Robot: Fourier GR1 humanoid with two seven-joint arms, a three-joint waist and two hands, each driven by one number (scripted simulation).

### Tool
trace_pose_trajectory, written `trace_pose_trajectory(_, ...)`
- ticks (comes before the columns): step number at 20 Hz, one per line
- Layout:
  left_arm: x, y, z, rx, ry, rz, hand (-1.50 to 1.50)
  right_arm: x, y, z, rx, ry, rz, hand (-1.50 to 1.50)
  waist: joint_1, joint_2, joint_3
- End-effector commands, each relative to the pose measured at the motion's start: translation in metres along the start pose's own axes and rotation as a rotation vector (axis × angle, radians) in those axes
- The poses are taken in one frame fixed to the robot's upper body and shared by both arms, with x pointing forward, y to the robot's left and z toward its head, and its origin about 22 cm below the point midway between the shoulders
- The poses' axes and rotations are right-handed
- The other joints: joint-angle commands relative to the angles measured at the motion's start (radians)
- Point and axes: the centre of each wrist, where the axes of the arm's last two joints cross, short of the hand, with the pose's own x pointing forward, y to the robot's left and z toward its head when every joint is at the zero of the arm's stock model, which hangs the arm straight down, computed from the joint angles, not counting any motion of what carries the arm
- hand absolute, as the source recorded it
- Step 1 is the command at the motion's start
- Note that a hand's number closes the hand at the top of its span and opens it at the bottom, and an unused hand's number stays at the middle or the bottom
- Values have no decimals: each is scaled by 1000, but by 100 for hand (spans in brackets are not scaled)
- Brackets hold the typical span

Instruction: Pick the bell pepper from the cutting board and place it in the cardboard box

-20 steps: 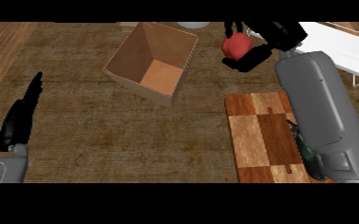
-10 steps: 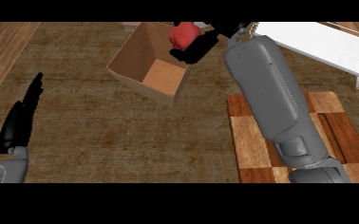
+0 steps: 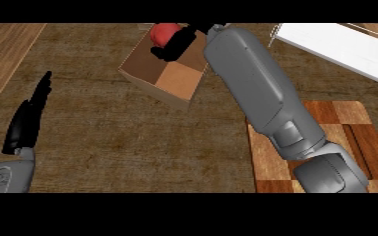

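A red bell pepper (image 3: 164,32) is held over the far side of the open cardboard box (image 3: 168,75), near the top of the view. My right hand (image 3: 177,44) is shut on the pepper, black fingers curled across its right side and hiding part of it. The grey right forearm (image 3: 255,90) stretches diagonally from the lower right up to the box. The wooden cutting board (image 3: 332,130) lies at the lower right, partly under that forearm, with nothing visible on it. My left hand (image 3: 28,120) rests open at the left edge, fingers pointing up.
A white slab (image 3: 332,42) lies at the upper right. A lighter wooden strip (image 3: 15,45) runs along the upper left edge. The box is tilted, its opening facing up toward the view.
My right hand has carried the pepper leftward from beside the box to above its opening. The left hand has not moved.
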Motion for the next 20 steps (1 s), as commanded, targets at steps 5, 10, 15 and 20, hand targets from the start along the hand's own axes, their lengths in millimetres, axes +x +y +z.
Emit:
trace_pose_trajectory(5,13,-5,-9,-29,-43,-2,0,-23,31,0,-41,114,62,150,46,11,-1)
trace_pose_trajectory(10,14,-30,-7,-74,-72,-5,0,-29,33,0,21,286,-49,-150,90,21,-2)
trace_pose_trajectory(15,39,-25,-18,-66,-64,-3,0,-33,37,3,14,222,-104,-150,73,16,0)
trace_pose_trajectory(20,17,-20,-7,-69,-61,0,0,-39,41,7,-112,137,-159,-150,86,20,0)
